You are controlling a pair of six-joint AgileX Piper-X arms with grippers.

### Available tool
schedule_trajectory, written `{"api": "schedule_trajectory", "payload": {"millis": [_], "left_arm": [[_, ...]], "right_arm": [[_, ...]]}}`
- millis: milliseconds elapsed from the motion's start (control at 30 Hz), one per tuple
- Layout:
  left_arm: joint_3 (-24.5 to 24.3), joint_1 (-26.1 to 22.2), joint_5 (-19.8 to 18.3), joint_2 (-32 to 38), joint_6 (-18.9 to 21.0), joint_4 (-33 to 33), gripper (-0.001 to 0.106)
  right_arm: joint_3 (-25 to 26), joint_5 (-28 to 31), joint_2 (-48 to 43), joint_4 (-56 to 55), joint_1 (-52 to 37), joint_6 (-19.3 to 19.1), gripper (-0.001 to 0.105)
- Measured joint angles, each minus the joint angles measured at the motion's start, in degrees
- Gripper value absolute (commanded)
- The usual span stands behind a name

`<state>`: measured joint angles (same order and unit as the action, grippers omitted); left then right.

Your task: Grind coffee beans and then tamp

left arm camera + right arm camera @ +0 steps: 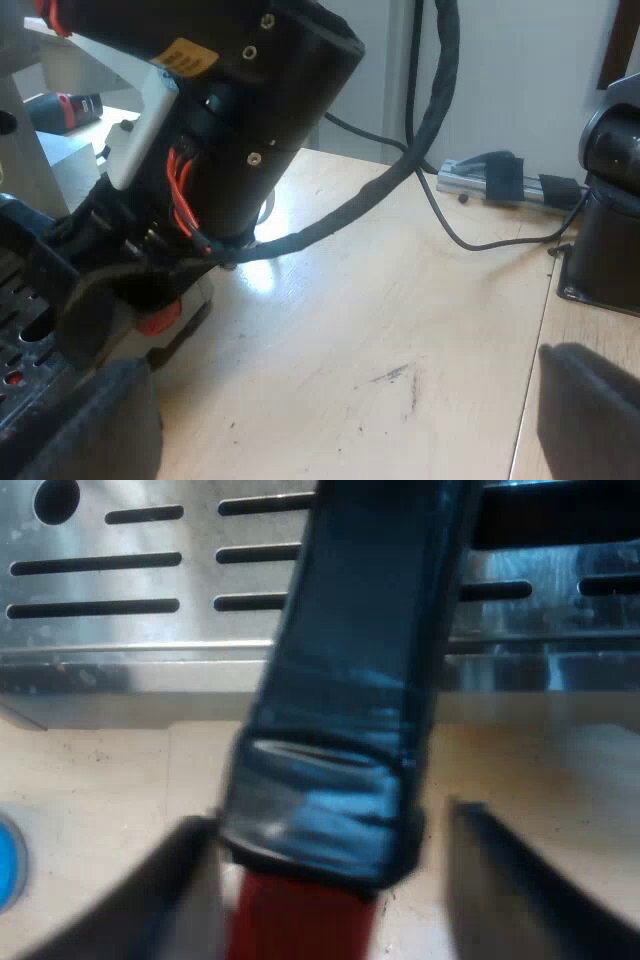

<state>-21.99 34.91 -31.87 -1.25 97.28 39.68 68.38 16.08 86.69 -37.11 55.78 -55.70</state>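
My right claw (335,895) stands open, a finger on each side of the holder's handle (350,680), not pinching it as far as I can judge. My left claw (330,430) gapes wide over the wooden table (400,330), holding nothing. The espresso machine (100,580) lies straight ahead of the right claw. The handle's long axis runs from the machine toward my right wrist, red end (300,925) nearest, so the right arm is the closer one.
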Motion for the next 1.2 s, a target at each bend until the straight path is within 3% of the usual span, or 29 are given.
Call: {"api": "schedule_trajectory", "payload": {"millis": [267,800,1200], "left_arm": [[0.0,0.0,0.0,0.0,0.0,0.0,0.078],[0.0,0.0,0.0,0.0,0.0,0.0,0.078],[0.0,0.0,0.0,0.0,0.0,0.0,0.078]], "right_arm": [[0.0,0.2,0.0,-2.75,-0.24,1.14,0.0],[-0.11,0.05,-3.25,-5.84,-0.44,-0.3,0.0],[-0.68,12.01,-6.92,-11.66,4.83,-3.13,0.0]]}}
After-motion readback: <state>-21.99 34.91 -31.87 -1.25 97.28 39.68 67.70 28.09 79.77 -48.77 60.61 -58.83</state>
